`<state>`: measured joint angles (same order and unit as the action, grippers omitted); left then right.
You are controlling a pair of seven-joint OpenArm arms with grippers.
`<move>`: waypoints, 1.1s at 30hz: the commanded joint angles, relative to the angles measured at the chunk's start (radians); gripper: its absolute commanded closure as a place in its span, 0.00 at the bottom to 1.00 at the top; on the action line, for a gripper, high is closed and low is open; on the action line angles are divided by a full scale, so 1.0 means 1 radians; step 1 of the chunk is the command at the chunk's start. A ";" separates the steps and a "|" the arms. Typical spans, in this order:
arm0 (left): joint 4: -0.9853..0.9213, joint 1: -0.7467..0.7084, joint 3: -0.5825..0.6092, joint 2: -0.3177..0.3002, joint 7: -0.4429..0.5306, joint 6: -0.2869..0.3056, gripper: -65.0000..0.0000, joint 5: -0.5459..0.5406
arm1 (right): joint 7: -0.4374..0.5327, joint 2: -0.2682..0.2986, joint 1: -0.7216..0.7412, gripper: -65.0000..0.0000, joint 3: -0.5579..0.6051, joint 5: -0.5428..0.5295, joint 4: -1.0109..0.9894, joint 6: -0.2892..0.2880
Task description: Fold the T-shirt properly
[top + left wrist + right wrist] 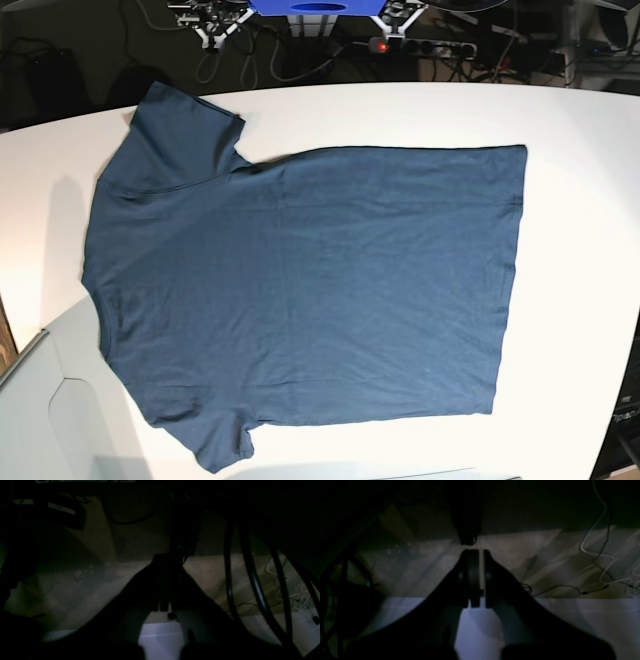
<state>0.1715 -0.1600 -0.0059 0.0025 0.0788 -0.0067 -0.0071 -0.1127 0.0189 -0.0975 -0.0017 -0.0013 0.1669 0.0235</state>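
Resting shut, right hand (476, 580), left hand (165, 585), empty.

One dark navy T-shirt (300, 290) lies spread flat on one white bench (570, 120), both of its two short sleeves visible. Two grippers appear, one per wrist camera: the left gripper (165, 585) and the right gripper (476, 580), each showing two dark fingers closed together. One power strip (425, 46) sits behind the bench.
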 commanded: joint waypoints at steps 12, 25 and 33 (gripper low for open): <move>0.003 -0.005 0.008 -0.006 -0.001 0.006 1.00 0.002 | -0.005 0.002 -0.003 1.00 -0.001 0.002 0.003 -0.021; 0.003 -0.002 0.011 -0.022 -0.001 0.006 1.00 0.011 | -0.032 0.016 -0.005 1.00 -0.001 0.004 0.003 -0.021; 0.003 -0.002 0.011 -0.040 -0.001 0.006 1.00 0.011 | -0.026 0.017 -0.015 1.00 -0.001 0.004 0.003 -0.021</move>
<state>0.1722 -0.1551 0.0036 -0.0345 0.0761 -0.0032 0.0006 -0.1364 0.0338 -0.1066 -0.0017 -0.0010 0.1673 0.0235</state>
